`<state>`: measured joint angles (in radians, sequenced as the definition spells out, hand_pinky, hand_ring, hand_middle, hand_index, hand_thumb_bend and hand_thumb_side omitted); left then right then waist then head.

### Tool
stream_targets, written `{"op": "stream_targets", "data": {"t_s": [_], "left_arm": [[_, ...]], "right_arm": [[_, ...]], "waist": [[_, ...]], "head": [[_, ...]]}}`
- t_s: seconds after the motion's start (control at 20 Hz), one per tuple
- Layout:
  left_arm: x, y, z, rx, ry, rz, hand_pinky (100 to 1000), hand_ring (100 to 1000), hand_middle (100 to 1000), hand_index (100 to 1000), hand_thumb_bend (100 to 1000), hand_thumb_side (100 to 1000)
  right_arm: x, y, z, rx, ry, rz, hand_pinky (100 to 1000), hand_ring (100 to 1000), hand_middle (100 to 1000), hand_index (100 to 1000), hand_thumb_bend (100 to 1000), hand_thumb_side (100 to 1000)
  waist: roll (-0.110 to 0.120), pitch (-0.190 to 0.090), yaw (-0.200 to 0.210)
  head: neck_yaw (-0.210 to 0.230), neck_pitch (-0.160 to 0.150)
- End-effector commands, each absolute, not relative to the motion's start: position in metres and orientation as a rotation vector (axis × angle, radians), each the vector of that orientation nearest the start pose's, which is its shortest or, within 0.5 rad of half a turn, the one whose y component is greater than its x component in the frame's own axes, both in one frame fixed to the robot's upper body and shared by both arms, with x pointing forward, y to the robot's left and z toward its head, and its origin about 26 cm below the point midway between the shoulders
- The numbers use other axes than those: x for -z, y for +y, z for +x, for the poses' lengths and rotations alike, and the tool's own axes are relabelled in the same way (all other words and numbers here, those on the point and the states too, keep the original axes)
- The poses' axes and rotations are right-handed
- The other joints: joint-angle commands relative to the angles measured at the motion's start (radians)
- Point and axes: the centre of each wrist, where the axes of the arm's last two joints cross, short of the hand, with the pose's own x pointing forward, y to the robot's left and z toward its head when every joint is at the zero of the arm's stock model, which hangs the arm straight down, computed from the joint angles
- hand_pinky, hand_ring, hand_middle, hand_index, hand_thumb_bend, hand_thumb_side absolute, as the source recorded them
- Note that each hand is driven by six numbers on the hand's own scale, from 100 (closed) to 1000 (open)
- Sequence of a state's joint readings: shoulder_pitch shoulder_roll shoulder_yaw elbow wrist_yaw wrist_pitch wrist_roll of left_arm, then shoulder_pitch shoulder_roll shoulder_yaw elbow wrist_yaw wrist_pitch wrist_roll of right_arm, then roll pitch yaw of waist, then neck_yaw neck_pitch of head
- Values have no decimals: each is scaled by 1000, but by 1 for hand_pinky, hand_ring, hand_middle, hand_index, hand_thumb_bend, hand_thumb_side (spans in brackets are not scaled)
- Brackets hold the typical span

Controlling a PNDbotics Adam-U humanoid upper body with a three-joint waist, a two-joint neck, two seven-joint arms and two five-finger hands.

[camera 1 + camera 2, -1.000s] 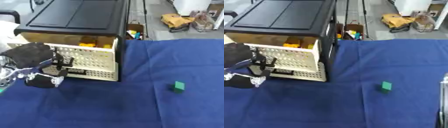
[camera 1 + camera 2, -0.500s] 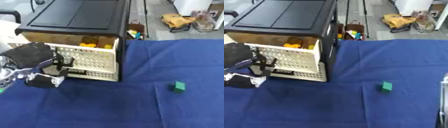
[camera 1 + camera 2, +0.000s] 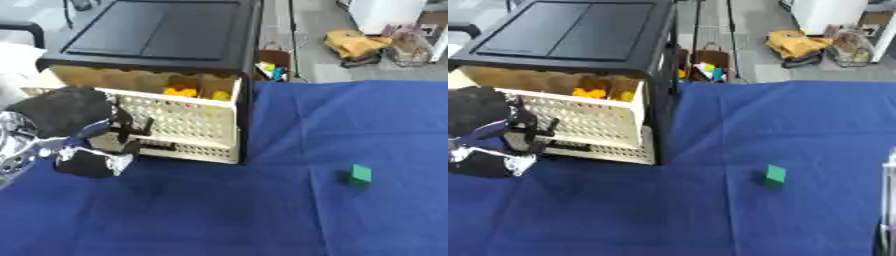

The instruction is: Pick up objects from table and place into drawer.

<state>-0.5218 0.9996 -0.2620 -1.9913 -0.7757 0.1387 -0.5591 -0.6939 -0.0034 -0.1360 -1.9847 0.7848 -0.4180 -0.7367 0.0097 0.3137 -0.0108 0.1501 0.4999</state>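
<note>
A small green block (image 3: pixel 360 175) lies alone on the blue cloth, right of centre. The cream perforated drawer (image 3: pixel 185 126) sticks out of the black cabinet (image 3: pixel 162 35), with yellow and orange pieces (image 3: pixel 181 92) inside it. My left hand (image 3: pixel 74 120), black with silver joints, is at the drawer's front left, and its fingers (image 3: pixel 131 132) curl against the perforated front. Only a thin silver sliver of my right hand (image 3: pixel 888 200) shows at the right edge of the right eye view, far from the block.
The blue cloth (image 3: pixel 262 215) covers the table in front of and to the right of the cabinet. Beyond the table's far edge, on the floor, are a yellow bag (image 3: pixel 359 42), a wire basket (image 3: pixel 411 47) and small colourful items (image 3: pixel 271 70).
</note>
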Motion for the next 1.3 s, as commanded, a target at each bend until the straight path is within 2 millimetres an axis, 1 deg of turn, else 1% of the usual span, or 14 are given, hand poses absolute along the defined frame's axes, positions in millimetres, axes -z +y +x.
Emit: {"op": "stream_targets", "data": {"t_s": [0.05,0.4,0.65,1.1,1.3], "left_arm": [[-299,281,294,1777,-1341,1305,100,100,100,514,100,514],[-296,288,293,1757,-1314,1338,100,100,100,506,100,509],[-298,288,293,1758,-1338,1344,100,100,100,501,100,510],[-296,284,294,1779,-1392,1292,100,100,100,506,100,526],[-292,282,294,1786,-1399,1253,100,100,100,510,100,539]], "right_arm": [[-299,-199,316,-556,2782,836,688,722,572,718,100,1000],[-299,-199,316,-556,2780,839,687,722,572,718,100,1000],[-299,-199,316,-557,2780,838,687,722,572,718,100,1000],[-299,-198,316,-568,2775,843,687,721,572,717,100,1000],[-299,-198,316,-574,2773,845,686,721,573,717,100,1000]], "waist": [[2,-23,2],[3,-25,5],[3,-26,4],[-1,-30,7],[-2,-31,7]], "head": [[3,2],[0,3],[2,3],[3,0],[4,-2]]}}
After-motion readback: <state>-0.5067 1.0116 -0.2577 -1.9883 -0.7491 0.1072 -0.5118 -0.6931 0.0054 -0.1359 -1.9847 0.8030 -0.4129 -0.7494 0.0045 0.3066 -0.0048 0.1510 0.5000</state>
